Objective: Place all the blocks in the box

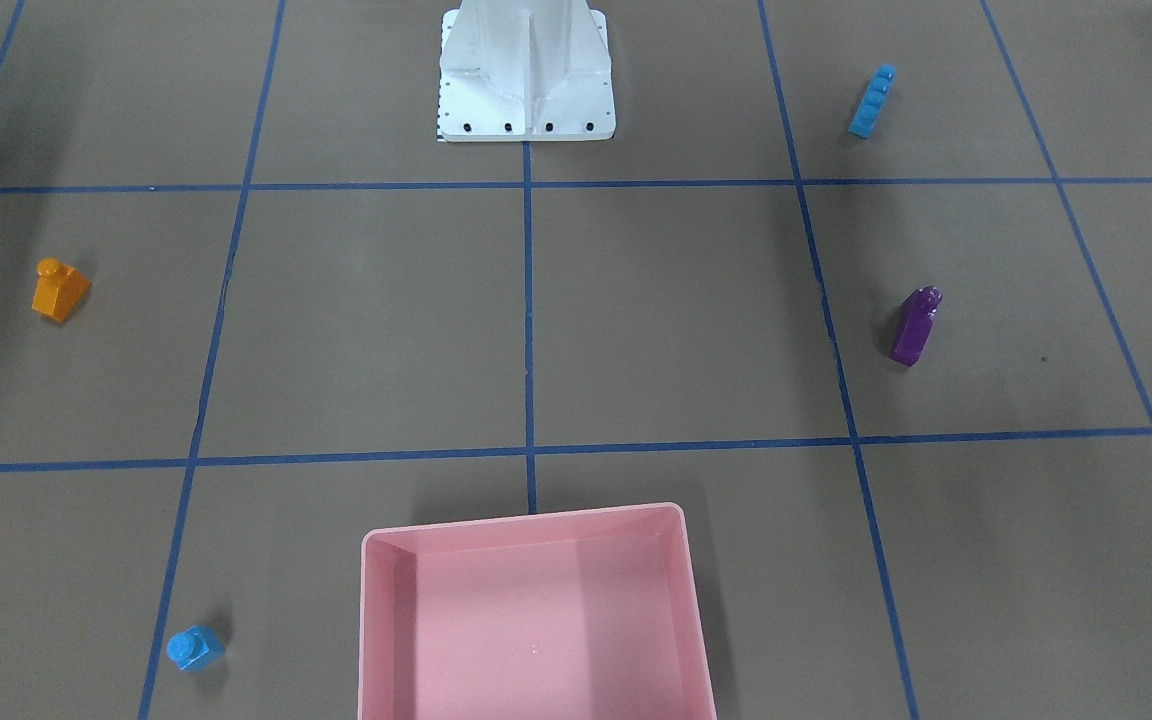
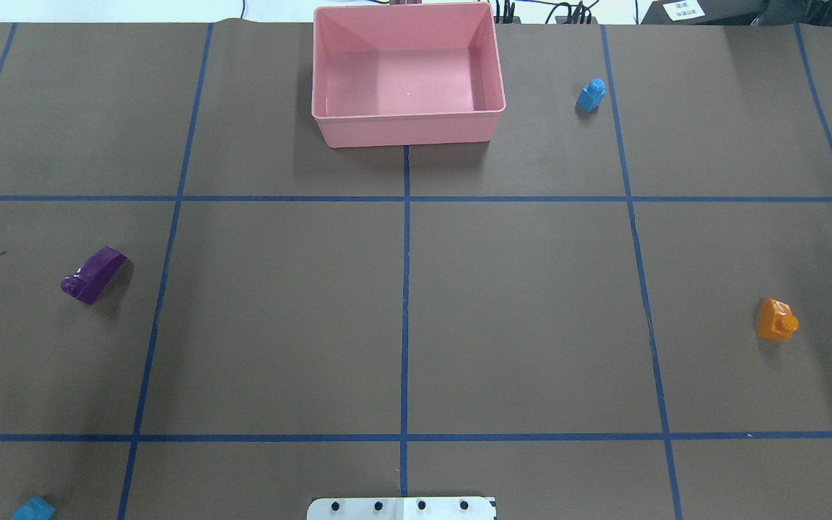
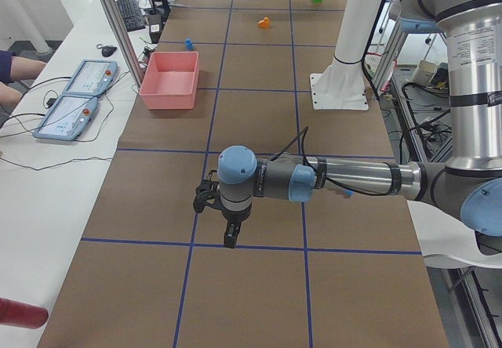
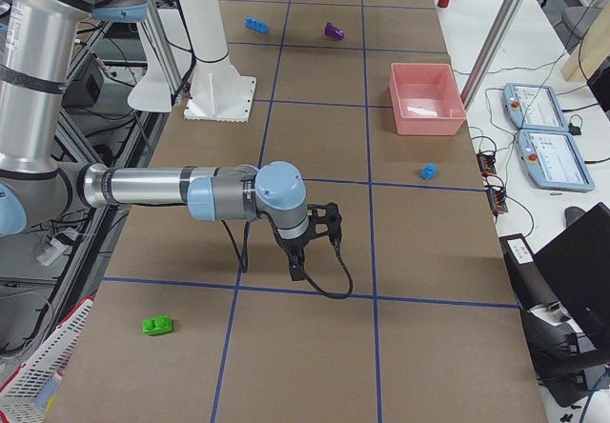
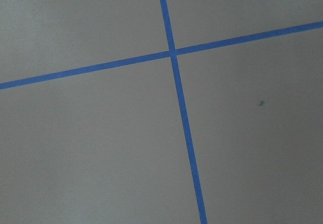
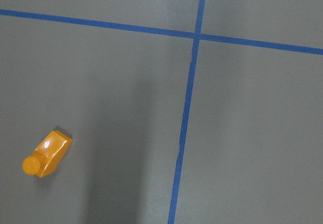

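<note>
Blocks (image 1: 872, 101) lie scattered outside the box (image 2: 409, 131) — small blue block (image 1: 195, 648) near it, orange block (image 1: 60, 290) and purple block (image 1: 915, 326) well apart — apparently a start layout; left gripper (image 3: 229, 241) and right gripper (image 4: 296, 272) hang far from it, their opening impossible to tell.

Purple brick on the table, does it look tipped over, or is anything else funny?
The shiny purple plastic brick does look tipped: it seems to lie on its side, with its stud pointing sideways, not up. It sits alone, far from the empty pink plastic tray. Nothing looks broken or spilled.
</note>
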Tool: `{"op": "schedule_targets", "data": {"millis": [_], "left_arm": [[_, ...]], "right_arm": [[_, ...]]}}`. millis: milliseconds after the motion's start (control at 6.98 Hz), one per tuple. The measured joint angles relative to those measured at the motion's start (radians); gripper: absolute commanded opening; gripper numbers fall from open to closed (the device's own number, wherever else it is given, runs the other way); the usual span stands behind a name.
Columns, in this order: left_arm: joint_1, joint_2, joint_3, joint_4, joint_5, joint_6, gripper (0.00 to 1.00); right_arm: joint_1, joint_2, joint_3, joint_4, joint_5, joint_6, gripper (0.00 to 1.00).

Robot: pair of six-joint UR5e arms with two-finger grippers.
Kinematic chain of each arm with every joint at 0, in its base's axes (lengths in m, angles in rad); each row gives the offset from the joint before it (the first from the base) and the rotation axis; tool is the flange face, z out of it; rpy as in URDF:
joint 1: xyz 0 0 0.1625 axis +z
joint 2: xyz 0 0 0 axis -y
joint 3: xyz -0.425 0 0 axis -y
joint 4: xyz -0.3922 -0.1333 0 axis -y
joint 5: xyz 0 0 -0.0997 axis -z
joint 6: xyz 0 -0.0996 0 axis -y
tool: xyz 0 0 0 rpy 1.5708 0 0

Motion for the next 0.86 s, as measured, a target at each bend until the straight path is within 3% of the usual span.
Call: {"op": "schedule_targets", "data": {"millis": [573, 860], "left_arm": [[0.0, -0.002, -0.01, -0.048, -0.004, 0.0, 1.0], [0.001, -0.002, -0.012, -0.052, -0.004, 0.0, 1.0]], "right_arm": [[-0.004, 0.001, 0.01, 0.007, 0.013, 0.051, 1.0], [-0.081, 0.004, 0.028, 0.11, 0.026, 0.261, 1.0]]}}
